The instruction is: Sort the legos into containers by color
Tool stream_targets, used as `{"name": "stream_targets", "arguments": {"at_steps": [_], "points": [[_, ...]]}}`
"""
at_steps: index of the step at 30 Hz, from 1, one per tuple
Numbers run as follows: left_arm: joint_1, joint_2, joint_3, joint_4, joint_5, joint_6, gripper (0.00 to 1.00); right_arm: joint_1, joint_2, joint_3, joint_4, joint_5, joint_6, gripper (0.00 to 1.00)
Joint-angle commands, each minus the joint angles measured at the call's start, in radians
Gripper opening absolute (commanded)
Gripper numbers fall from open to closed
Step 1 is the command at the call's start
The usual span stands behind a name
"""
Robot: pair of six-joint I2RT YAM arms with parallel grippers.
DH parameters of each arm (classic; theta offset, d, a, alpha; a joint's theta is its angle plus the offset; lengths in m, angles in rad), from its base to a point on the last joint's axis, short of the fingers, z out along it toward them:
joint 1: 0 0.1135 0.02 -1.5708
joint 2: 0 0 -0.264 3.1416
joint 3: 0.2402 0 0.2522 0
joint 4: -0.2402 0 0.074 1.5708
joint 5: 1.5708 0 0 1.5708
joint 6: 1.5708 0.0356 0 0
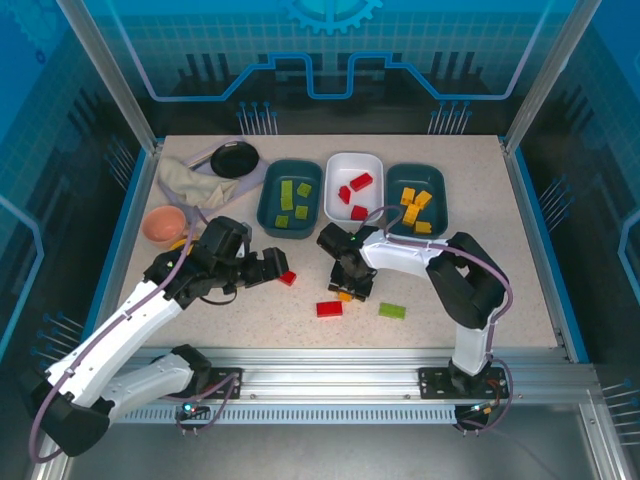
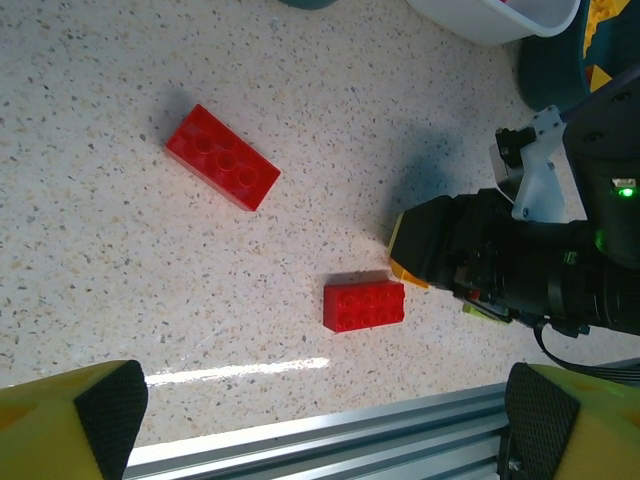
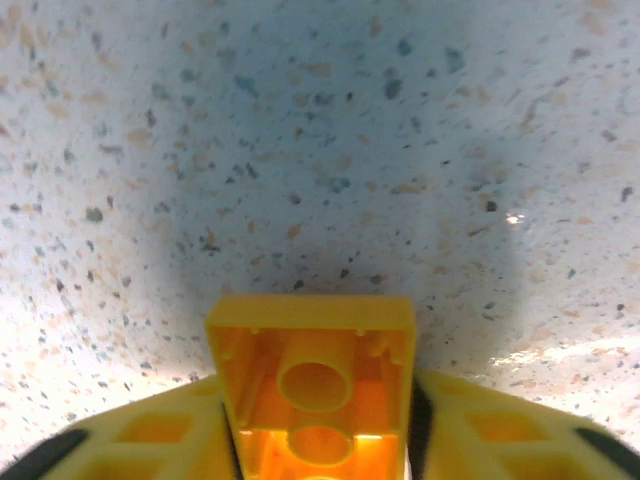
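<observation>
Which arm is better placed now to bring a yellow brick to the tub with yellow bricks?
Right. The right gripper is closed on a yellow brick, and the right tub, holding yellow bricks, is on its side. The left gripper is open near red bricks.

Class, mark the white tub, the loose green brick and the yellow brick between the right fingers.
white tub (image 1: 346, 170), top view, bare floor at its far end.
green brick (image 1: 392, 310), top view, middle of its top.
yellow brick (image 3: 315, 385), right wrist view, hollow underside.
</observation>
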Motion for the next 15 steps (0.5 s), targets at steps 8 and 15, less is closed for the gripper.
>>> {"name": "stream_targets", "arguments": {"at_steps": [8, 15], "points": [[-0.012, 0.058, 0.027, 0.109, 0.095, 0.006, 0.95, -0.076, -0.157, 0.130, -0.149, 0.217, -0.213, 0.26], [-0.013, 0.257, 0.199, 0.187, 0.141, 0.049, 0.94, -0.380, -0.212, 0.226, -0.083, 0.094, -0.575, 0.26]]}}
